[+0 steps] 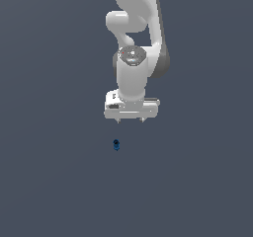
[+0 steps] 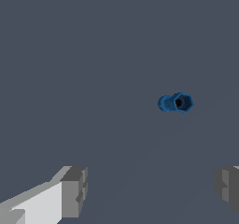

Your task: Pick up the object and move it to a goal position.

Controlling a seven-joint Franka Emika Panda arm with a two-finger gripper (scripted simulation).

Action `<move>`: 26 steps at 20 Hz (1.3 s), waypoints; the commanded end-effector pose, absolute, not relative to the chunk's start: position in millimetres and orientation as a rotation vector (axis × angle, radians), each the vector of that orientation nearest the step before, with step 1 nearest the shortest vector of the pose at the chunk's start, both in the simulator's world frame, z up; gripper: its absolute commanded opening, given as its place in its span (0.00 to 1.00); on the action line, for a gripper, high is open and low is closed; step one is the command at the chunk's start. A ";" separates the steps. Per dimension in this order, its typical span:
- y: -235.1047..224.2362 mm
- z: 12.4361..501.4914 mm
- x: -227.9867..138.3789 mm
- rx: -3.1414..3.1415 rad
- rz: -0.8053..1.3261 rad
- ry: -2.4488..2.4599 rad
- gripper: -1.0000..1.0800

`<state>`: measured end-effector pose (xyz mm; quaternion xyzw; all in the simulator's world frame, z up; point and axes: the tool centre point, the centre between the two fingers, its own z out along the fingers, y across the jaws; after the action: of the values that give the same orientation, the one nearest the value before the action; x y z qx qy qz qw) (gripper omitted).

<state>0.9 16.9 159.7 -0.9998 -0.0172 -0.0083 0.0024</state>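
The object (image 1: 116, 144) is a tiny blue blob, dark with brighter patches, lying alone on the plain grey floor (image 1: 54, 181). In the wrist view it (image 2: 175, 102) looks like a short stubby tube with a dark hollow at one end, seemingly on its side, though it is too small to be sure. It sits ahead of the claw (image 1: 130, 119), apart from it, and not between the fingers: it lies off toward one finger's side rather than on the midline.

The claw is wide and empty. In the wrist view both fingertips (image 2: 74, 190) show far apart at the frame's edges, with only floor between them (image 2: 142, 192). No goal marker can be seen in either view.

The grasp has not begun, by my reading. The main risk is the offset: if the claw drops straight down from here, the fingers would close on nothing, or one tip would land on the blob and knock it away. Being so small and rounded, it could also roll or squirt out when pinched off-centre. The claw probably needs to centre over it first, then descend low enough to catch so short a thing without ramming the floor.
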 end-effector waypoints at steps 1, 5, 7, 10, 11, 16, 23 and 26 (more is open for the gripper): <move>16.9 159.7 0.9 -3.136 -0.026 -0.054 0.96; 28.5 168.1 4.7 -3.138 -0.046 -0.092 0.96; 39.8 176.3 8.1 -3.138 -0.065 -0.128 0.96; 45.9 180.7 9.8 -3.139 -0.075 -0.148 0.96; 44.8 179.9 9.5 -3.139 -0.073 -0.144 0.96; 40.7 176.2 12.2 -3.138 -0.070 -0.143 0.96; 18.6 156.0 25.9 -3.138 -0.051 -0.138 0.96; 2.7 141.1 34.5 -3.138 -0.039 -0.136 0.96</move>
<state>30.5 11.2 148.9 -0.9989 -0.0440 -0.0146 0.0002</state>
